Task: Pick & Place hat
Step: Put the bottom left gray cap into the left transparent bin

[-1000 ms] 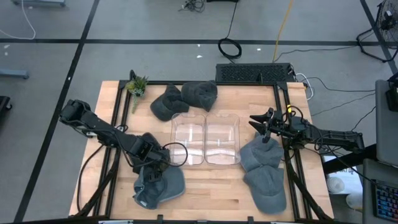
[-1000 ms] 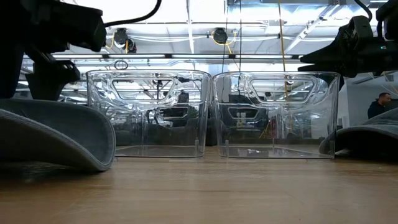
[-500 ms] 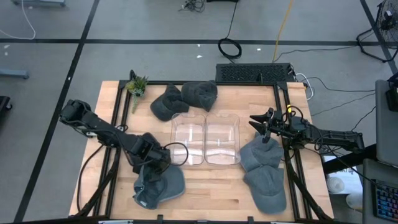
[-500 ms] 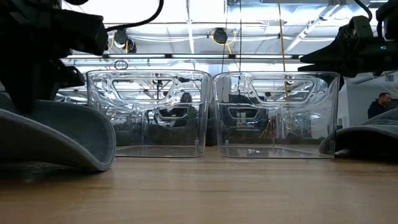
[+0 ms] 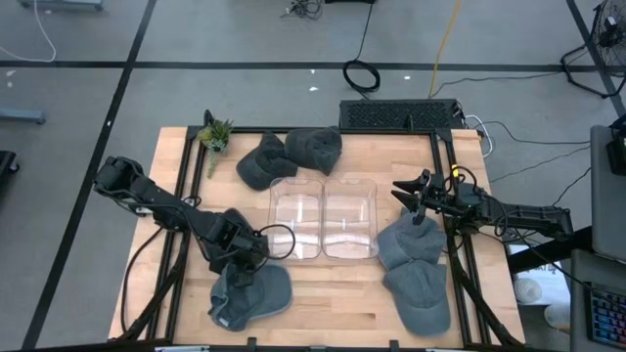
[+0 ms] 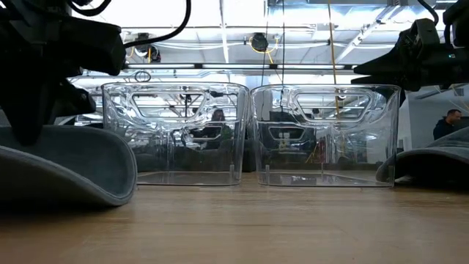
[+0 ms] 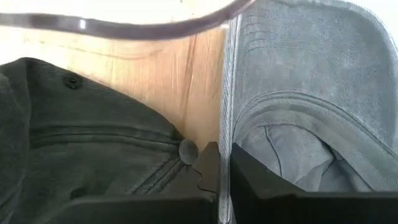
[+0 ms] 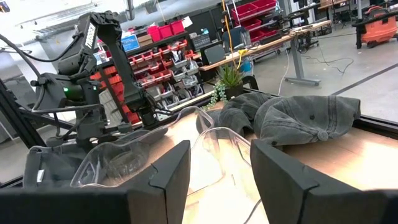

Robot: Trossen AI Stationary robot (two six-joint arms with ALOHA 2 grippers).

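Note:
A grey hat [image 5: 256, 295] lies near the table's front left and rises at the left of the low view [image 6: 66, 165]. My left gripper [image 5: 245, 266] is at its far edge, shut on it [image 7: 224, 165]. Two more grey hats [image 5: 411, 242] [image 5: 419, 293] lie at the right. Just over the farther one my right gripper [image 5: 415, 202] stands open [image 8: 221, 168], with nothing between its fingers. Two further hats [image 5: 262, 161] [image 5: 315, 147] lie at the far side. My left gripper pinches the hat's stitched rim edge [image 7: 227, 124] between its two shut fingers. That edge runs along the fingers, with another hat's dark crown and button [image 7: 186, 149] on one side and the held hat's lighter inside on the other. The hat rests on the table.
Two clear plastic bins [image 5: 295, 217] [image 5: 349, 217] stand side by side at the table's middle, between the arms. A small potted plant [image 5: 215, 135] stands at the far left corner. Bare wood lies along the front edge between the near hats.
My left gripper has sunk a little onto the near left hat and shut on its edge. The hat has bunched slightly under it but stays on the table.

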